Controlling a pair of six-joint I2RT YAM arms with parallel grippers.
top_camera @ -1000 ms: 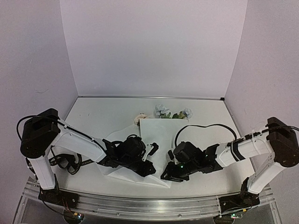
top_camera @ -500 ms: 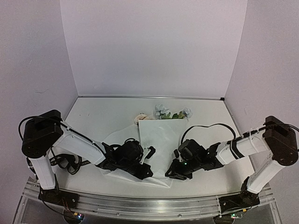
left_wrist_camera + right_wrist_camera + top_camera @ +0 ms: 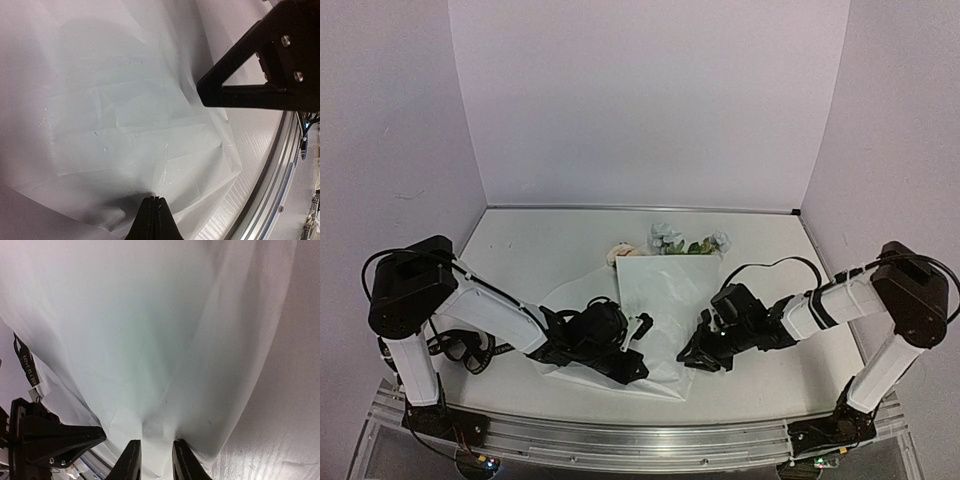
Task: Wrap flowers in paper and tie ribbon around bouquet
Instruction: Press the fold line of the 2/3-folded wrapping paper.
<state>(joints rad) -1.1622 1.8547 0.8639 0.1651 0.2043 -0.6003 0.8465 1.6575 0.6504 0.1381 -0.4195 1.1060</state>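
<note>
Counted: one sheet, one flower bunch, one ribbon, two pincers.

One thin white rectangular paper sheet on the pale table, mid-scene, creased and lifted in folds. Near edge close to the aluminium rail.

One bunch of green-stemmed flowers poking out at the sheet's 12 o'clock end: one cream bloom, two pale blue-white blooms, green leaves between. Stems hidden under the paper.

Left gripper at the sheet's 7 o'clock side, low on the table. Clenched fully, black fingers pressed together with no gap, tips nipping a puckered fold of the white paper sheet.

One narrow black ribbon with pale lettering, only a short length showing at 9 o'clock in the right wrist view, beside the sheet's edge; rest hidden.

Right gripper at the sheet's 5 o'clock side, near the left one. Narrowly parted, black fingers over the paper, holding nothing, wrinkles running into the gap.
</note>
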